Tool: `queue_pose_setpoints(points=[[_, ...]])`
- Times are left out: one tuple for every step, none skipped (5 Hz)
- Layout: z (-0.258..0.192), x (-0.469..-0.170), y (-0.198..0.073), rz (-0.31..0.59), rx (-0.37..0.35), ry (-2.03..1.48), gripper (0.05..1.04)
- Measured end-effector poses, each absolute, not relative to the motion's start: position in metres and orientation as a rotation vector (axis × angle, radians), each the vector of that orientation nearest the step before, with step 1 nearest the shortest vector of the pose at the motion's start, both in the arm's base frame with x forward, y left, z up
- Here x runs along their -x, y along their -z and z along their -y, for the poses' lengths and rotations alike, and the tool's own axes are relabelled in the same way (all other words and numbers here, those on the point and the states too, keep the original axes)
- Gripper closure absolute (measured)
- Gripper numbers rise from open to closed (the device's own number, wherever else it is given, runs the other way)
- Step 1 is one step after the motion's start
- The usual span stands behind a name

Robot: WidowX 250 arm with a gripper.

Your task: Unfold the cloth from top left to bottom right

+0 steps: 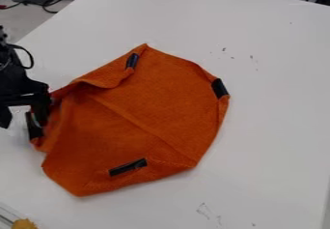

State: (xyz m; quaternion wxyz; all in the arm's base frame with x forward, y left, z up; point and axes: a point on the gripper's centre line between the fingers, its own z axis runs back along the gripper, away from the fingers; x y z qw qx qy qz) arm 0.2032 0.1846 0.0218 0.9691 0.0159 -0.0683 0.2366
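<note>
- Cloth (148, 112): orange and crumpled, it lies near the middle of the white table (277, 121), its left edge bunched beside my gripper (22, 119).
- Gripper: at the left of the view, its two fingers stand close together; the cloth's left edge seems pinched between them.
- Handling: I judge the fabric light, soft and limp, not fragile; it should drape from a pinch and crease again if pushed.
- Hold: the upper-left rim, rolled inward near the dark strip (132, 61), seems my best grip, since its raised fold offers an edge to pinch.
- Caution: a shallow pinch may slip, and a deep one may catch both layers; I would take the top layer only, lift slightly, then draw toward the lower right, lest the whole cloth slide.
</note>
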Motion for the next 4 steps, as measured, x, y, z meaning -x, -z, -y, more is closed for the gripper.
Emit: queue_pose_setpoints(points=[[-0.199, -0.214, -0.036, 0.137, -0.097, -0.324, 0.081], [-0.207, -0.231, -0.045, 0.087, -0.073, -0.143, 0.081], [-0.206, -0.235, -0.051, 0.083, -0.046, -0.115, 0.081], [-0.205, -0.235, -0.046, 0.043, -0.016, -0.075, 0.081]])
